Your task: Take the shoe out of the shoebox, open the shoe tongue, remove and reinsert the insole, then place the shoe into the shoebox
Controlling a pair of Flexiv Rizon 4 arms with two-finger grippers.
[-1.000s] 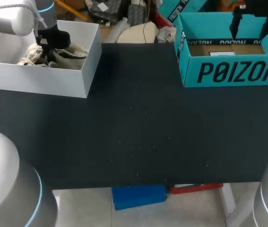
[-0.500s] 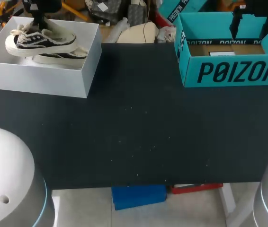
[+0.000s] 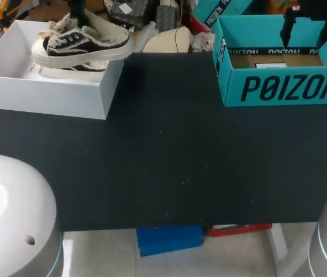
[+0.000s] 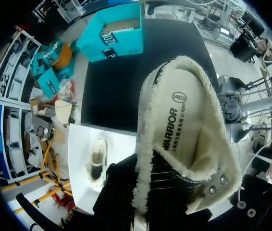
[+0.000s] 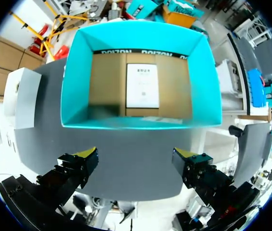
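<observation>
Pinched by the left tool point(image 3: 78, 11), the shoe point(image 3: 82, 46) now rides clear above the white shoebox point(image 3: 48, 95) — removal looks nearly done. The right tool point(image 5: 136, 153) hangs spread.

A black low-top shoe point(image 3: 82, 41) with cream fleece trim and a thick cream sole hangs level above the white shoebox point(image 3: 48, 95), one end past its right wall. Its cream insole point(image 4: 184, 125) sits inside. A second shoe point(image 3: 74, 70) lies in the shoebox.

There are two shoes, the raised shoe point(image 3: 82, 43) and the lower shoe point(image 3: 74, 70); two boxes, the white box point(image 3: 48, 98) far left and the teal box point(image 3: 285, 86) far right; one white card point(image 5: 142, 85).
</observation>
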